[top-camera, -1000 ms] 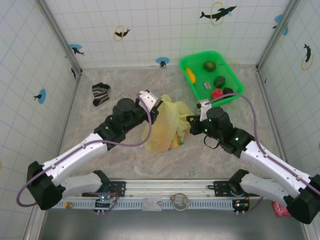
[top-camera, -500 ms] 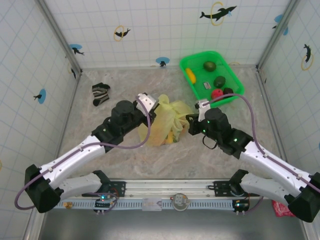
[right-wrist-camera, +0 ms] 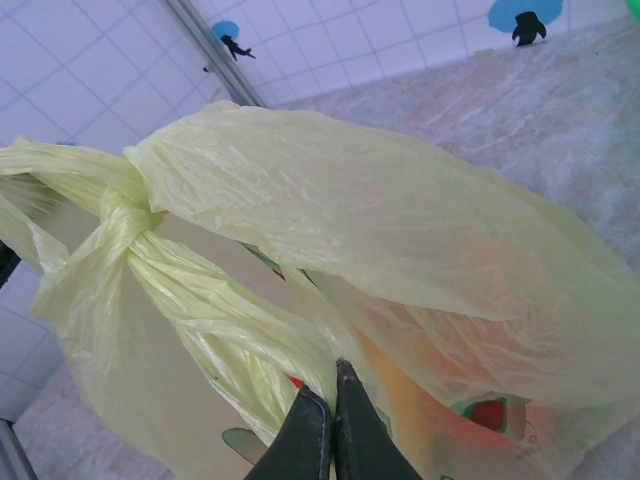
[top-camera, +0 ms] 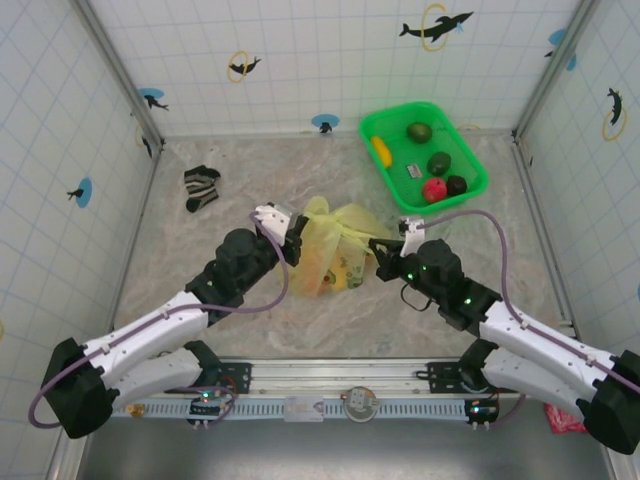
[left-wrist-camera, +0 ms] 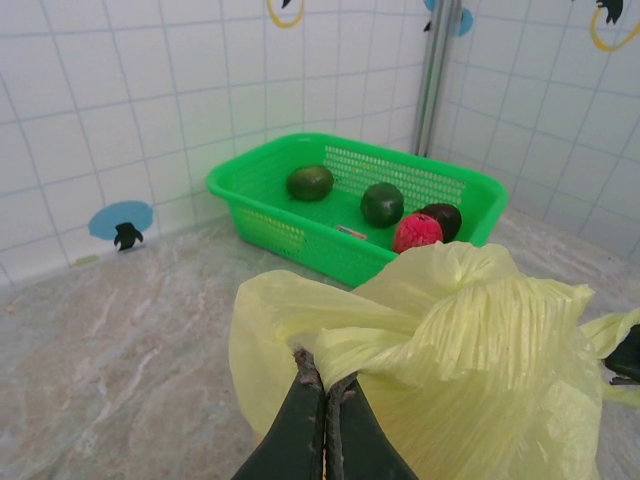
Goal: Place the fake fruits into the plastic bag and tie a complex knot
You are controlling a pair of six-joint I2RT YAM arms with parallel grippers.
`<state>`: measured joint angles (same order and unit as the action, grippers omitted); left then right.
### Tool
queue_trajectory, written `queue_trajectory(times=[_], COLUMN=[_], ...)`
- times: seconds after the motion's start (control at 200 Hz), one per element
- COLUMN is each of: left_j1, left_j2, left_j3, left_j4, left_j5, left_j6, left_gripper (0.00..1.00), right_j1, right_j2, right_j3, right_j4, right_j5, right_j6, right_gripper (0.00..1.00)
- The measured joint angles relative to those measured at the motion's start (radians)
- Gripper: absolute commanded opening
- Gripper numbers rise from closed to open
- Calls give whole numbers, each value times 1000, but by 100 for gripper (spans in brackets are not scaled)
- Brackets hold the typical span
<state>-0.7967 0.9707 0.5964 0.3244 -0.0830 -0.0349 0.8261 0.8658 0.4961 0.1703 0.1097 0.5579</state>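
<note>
Both arms have pulled back toward their bases over the last second, and the left one has swung out to the left, so from the top camera the plastic bag (top-camera: 335, 240) now sits mid-table, stretched between the left gripper (top-camera: 296, 240) and the right gripper (top-camera: 381, 252). You can see yellow and orange shapes through the film at its near side. Five fake fruits (top-camera: 439, 162) lie in the green basket (top-camera: 372, 165) at the far right, and a striped sock (top-camera: 201, 186) sits far left. On the left wrist cam, the left gripper (left-wrist-camera: 325, 385) is clamped tight on a bunched fold of the bag (left-wrist-camera: 480, 340), with the basket (left-wrist-camera: 250, 190) behind it holding two green, one red and one dark fruit (left-wrist-camera: 417, 232). On the right wrist cam, the right gripper (right-wrist-camera: 325, 388) is pinched on a twisted strand of the bag (right-wrist-camera: 400, 230), and the knot (right-wrist-camera: 125, 215) sits up left.
</note>
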Motion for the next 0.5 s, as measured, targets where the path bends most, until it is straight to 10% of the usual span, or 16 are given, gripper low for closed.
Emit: queue_trajectory(times=[0.5], left_j1=[0], left_j2=[-58], left_j3=[0], left_j4=[-43], left_j5=[5], left_j6=[4], left_gripper=[30], right_j1=[6], right_j2=[12], right_j3=[0], right_j4=[56], right_j5=[-3], right_j6=[3], right_gripper=[0])
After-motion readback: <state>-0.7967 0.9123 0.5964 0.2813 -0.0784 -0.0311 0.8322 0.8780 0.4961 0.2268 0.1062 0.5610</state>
